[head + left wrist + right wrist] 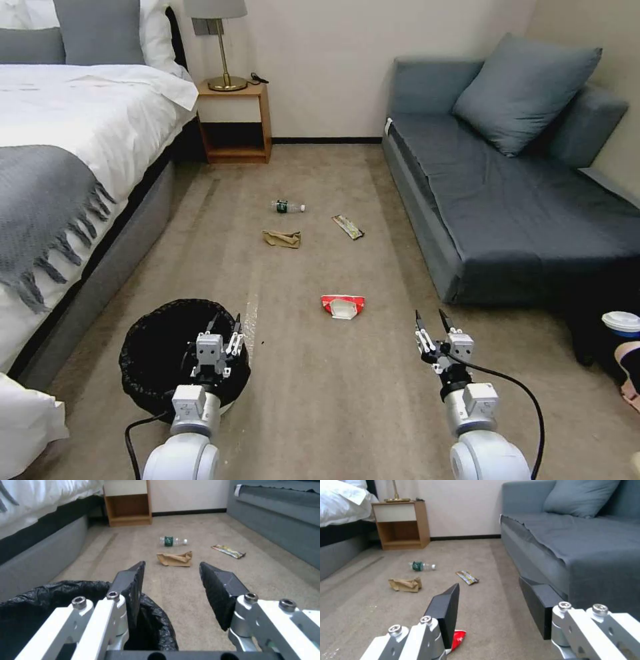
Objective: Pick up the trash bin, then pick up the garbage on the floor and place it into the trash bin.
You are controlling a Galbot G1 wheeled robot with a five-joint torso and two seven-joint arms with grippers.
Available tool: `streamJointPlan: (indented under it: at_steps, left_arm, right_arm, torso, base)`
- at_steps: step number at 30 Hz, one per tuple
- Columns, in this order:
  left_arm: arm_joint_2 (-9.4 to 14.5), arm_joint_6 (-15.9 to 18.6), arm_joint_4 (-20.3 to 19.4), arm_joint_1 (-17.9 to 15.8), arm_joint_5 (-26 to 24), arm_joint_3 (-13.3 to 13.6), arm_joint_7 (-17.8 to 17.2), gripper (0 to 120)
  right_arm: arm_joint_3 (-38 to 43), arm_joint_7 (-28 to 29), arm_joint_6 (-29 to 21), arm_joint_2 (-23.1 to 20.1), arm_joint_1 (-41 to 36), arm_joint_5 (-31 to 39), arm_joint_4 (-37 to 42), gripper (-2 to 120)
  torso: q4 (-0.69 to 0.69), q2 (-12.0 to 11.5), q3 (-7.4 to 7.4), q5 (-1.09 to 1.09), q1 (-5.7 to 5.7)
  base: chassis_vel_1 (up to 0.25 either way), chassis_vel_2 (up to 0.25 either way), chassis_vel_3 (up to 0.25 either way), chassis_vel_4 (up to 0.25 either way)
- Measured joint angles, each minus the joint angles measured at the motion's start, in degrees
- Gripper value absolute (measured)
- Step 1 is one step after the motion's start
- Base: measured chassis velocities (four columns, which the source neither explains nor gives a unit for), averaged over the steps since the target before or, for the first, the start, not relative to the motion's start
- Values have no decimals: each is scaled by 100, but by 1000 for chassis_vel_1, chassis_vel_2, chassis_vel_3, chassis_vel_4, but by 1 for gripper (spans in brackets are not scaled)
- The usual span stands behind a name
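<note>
The bed (73, 133) along the left edge of the carpet (320, 387) is cut off by the frame, its white linen and fringed grey throw hanging over a padded grey base; the grey fabric sofa (507, 207) along the right edge is likewise cropped, one square cushion leaning at its back; a wooden nightstand (235, 123) stands at the far wall in the corner by the bed, a brass lamp on it with the shade cut off. The trash bin (160, 353) sits on the carpet near the bed's base, low and round, its white wall mostly hidden under a crinkly black liner and partly behind the left arm; the left gripper (223, 330) hangs over the bin's rim, jaws spread, one finger (133, 590) just at the liner. The right gripper (435, 325) hovers over bare carpet near the sofa's front, jaws spread and holding nothing. The garbage lies mid-carpet: a crushed red-and-white carton (343, 307) nearest, largely hidden behind a finger in the right wrist view; farther off a crumpled brown paper bag (281, 238), a flat snack wrapper (348, 227), and a clear bottle with a green label (288, 207) on its side.
</note>
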Motion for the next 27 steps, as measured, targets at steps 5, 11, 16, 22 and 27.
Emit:
streamJointPlan:
  at_steps: [5, 11, 16, 22, 27]
  left_arm:
    - [335, 677, 56, -421, -562, -231, -640, 70]
    - [760, 1385, -33, -903, -1188, -390, -1232, 91]
    - [801, 1430, -53, -946, -1159, -356, -1238, 99]
    - [810, 1433, -75, -944, -1115, -345, -1217, 100]
    - [817, 1431, -57, -900, -1083, -414, -1211, 99]
  right_arm:
    - [-96, 233, -488, -213, 49, 521, 174, 63]
    - [-289, 669, -1392, -596, 142, 1482, 493, 85]
    - [-420, 985, -2038, -873, 213, 2172, 725, 99]
    - [-440, 1215, -2666, -1195, 334, 2901, 964, 100]
    - [-238, 1190, -2765, -1467, 559, 3161, 1039, 100]
  torso:
    - [0, 0, 0, 0, 0]
    - [-1, 0, 0, 0, 0]
    - [0, 0, 0, -2, 0]
    - [-3, 0, 1, 4, 0]
    - [0, 0, 1, 4, 0]
  base:
    - [0, 0, 0, 0]
    - [0, 0, 0, 0]
    - [0, 0, 0, 0]
    - [0, 0, 0, 0]
    - [0, 0, 0, 0]
